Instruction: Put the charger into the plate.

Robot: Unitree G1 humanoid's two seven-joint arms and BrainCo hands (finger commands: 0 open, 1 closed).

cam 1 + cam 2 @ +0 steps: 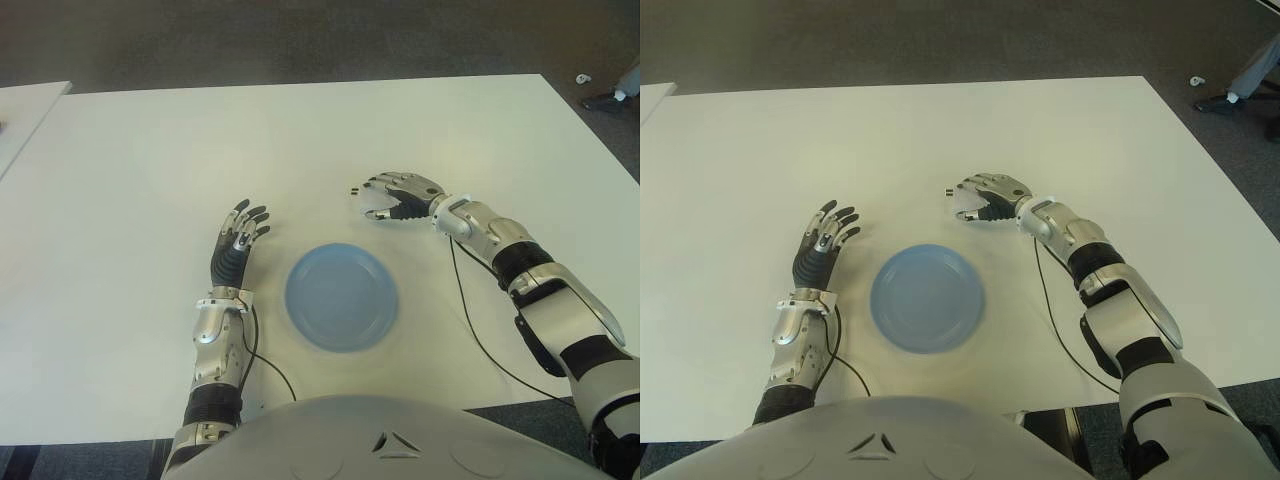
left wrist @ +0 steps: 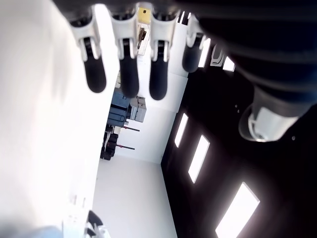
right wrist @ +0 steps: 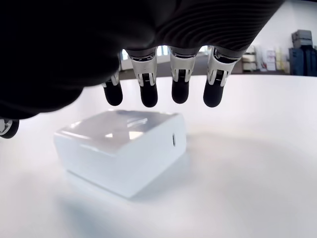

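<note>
Under the right hand (image 3: 163,94), on the white surface (image 1: 150,160), lies the charger (image 3: 121,148): a white, glossy block with rounded edges and a small dark hole in one side face. It sits flat on the surface, directly beneath the palm. In the right wrist view the fingers (image 3: 148,91) hang down over the charger's far edge with their dark tips just above its top, a thin gap showing between tips and block, so the hand is arched over the charger and not closed on it. In the eye views this hand (image 1: 985,198) shows beyond and to the right of the blue plate (image 1: 341,296), with a bit of white visible beneath its fingers. The plate is round and shallow, near the robot's front edge of the surface, and holds nothing; the charger is well apart from it.

The left hand (image 1: 238,243) shows just to the left of the plate, its fingers partly curled, holding nothing.
</note>
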